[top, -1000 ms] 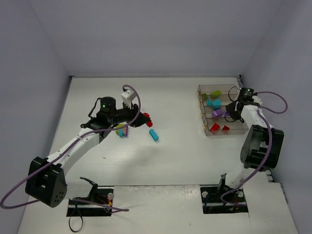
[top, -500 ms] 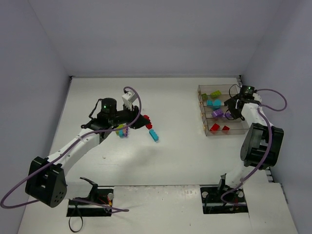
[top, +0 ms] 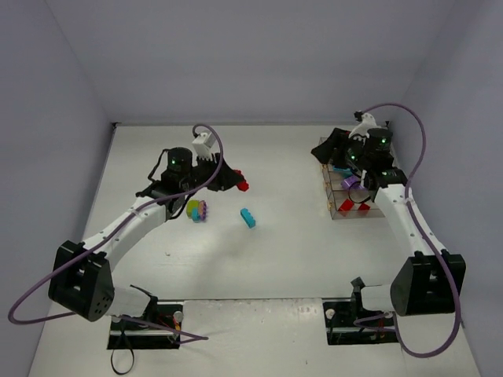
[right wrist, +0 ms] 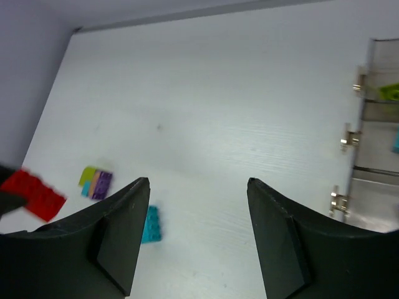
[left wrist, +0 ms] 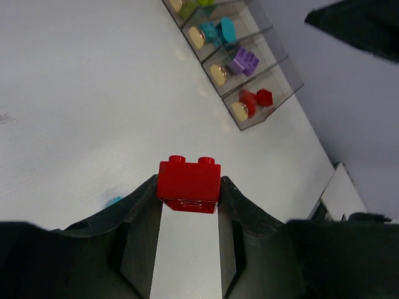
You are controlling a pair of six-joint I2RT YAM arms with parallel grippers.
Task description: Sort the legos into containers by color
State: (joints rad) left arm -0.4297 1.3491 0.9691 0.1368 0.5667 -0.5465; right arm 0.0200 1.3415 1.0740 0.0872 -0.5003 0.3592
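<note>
My left gripper is shut on a red lego and holds it above the table; it also shows in the top view and the right wrist view. A teal lego lies on the table, also in the right wrist view. A multicolour clump of lime, teal and purple lies under the left arm. The row of clear containers stands at the right, holding lime, teal, purple and red legos. My right gripper is open and empty over the containers' far left corner.
The containers' brass-coloured latches face the table's middle. Grey walls close the table at the back and both sides. The arm bases sit at the near edge.
My left gripper has kept hold of the red lego above the table and moved it slightly toward the back. My right arm has swung up and left, from over the containers' right side to over their far left corner.
</note>
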